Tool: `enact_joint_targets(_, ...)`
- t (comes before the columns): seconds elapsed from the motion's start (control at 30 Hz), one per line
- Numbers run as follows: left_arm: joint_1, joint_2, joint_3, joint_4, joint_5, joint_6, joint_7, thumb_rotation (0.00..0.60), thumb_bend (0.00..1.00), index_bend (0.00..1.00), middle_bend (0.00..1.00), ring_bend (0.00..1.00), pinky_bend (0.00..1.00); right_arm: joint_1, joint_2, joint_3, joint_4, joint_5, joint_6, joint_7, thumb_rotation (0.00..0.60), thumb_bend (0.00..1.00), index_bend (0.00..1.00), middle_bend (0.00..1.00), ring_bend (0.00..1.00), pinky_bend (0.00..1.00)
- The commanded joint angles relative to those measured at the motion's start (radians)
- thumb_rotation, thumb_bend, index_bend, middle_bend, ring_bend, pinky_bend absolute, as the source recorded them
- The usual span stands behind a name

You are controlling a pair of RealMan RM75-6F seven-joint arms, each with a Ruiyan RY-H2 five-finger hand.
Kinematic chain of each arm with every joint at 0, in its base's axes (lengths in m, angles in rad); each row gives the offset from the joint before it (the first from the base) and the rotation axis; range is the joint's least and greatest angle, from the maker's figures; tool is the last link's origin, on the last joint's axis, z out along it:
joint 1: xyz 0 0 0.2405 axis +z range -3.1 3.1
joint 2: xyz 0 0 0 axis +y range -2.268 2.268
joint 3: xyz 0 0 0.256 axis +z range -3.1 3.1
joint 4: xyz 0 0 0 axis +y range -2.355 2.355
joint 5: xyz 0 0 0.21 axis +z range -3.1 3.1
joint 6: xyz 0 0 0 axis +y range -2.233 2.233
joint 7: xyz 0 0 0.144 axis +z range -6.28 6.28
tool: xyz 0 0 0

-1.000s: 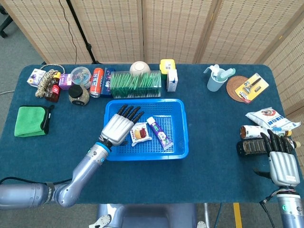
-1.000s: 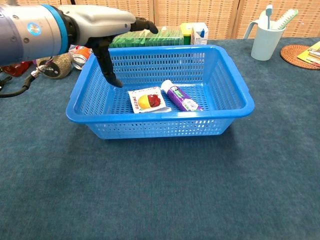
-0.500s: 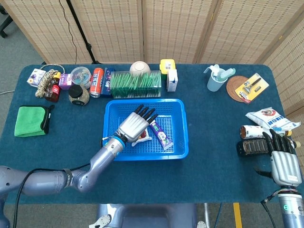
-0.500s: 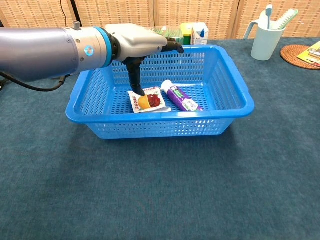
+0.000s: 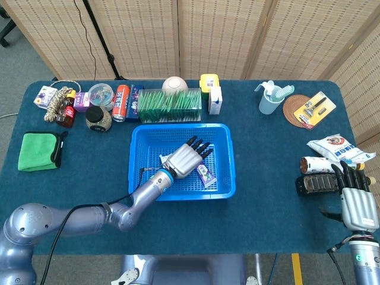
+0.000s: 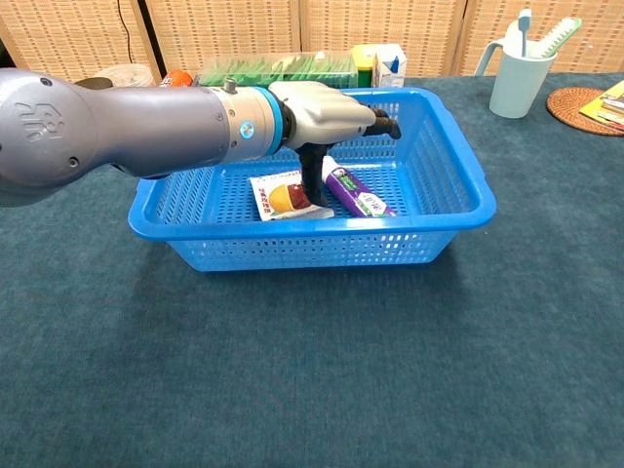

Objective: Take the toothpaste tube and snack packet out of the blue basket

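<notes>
A blue basket [image 5: 225,178] [image 6: 458,210] stands mid-table. Inside lie a white snack packet [image 6: 283,195] with a fruit picture and a white-and-purple toothpaste tube [image 6: 356,191] [image 5: 206,175], side by side. My left hand [image 5: 187,157] [image 6: 327,112] hovers flat over them, fingers stretched out and apart, thumb [image 6: 312,180] pointing down between packet and tube. It holds nothing; in the head view it hides the packet. My right hand [image 5: 356,202] hovers at the table's right edge, fingers straight, empty.
Behind the basket stand a green box [image 5: 169,104], a can [image 5: 121,95], jars and a yellow box [image 5: 209,83]. A green cloth [image 5: 38,151] lies at the left. A cup [image 5: 271,101], coaster [image 5: 297,110], white bag [image 5: 335,147] and dark bottle [image 5: 317,183] sit at the right.
My left hand has travelled rightward across the basket, from its left wall to above the packet and tube. The right hand has stayed put.
</notes>
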Motion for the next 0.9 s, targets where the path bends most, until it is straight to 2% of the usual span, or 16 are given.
enact_joint_targets(0.03, -0.024, -0.02, 0.005, 0.033, -0.019, -0.021, -0.011, 0.6, 0.2, 0.0, 0.0, 0.0, 0.0, 0.001, -0.001, 0.002, 0.001, 0.004, -0.001, 0.001, 0.6, 0.0, 0.0, 0.0, 0.0, 0.0)
enact_joint_targets(0.53, -0.073, -0.082, 0.038, 0.139, -0.059, -0.066, -0.06, 0.6, 0.22, 0.0, 0.0, 0.0, 0.02, 0.007, 0.004, 0.007, 0.007, 0.025, -0.014, 0.015, 0.6, 0.0, 0.0, 0.0, 0.0, 0.0)
enact_joint_targets(0.77, -0.09, -0.104, 0.053, 0.177, -0.08, -0.076, -0.065, 0.6, 0.23, 0.01, 0.0, 0.03, 0.16, 0.008, 0.006, 0.004, 0.004, 0.024, -0.017, 0.021, 0.6, 0.0, 0.0, 0.0, 0.0, 0.0)
enact_joint_targets(0.83, -0.092, -0.108, 0.056, 0.181, -0.082, -0.073, -0.066, 0.6, 0.24, 0.07, 0.02, 0.07, 0.21, 0.008, 0.007, 0.004, 0.004, 0.024, -0.016, 0.021, 0.6, 0.0, 0.0, 0.0, 0.0, 0.0)
enact_joint_targets(0.9, -0.093, -0.111, 0.057, 0.184, -0.083, -0.072, -0.068, 0.6, 0.24, 0.17, 0.1, 0.15, 0.28, 0.008, 0.007, 0.003, 0.003, 0.023, -0.016, 0.021, 0.6, 0.0, 0.0, 0.0, 0.0, 0.0)
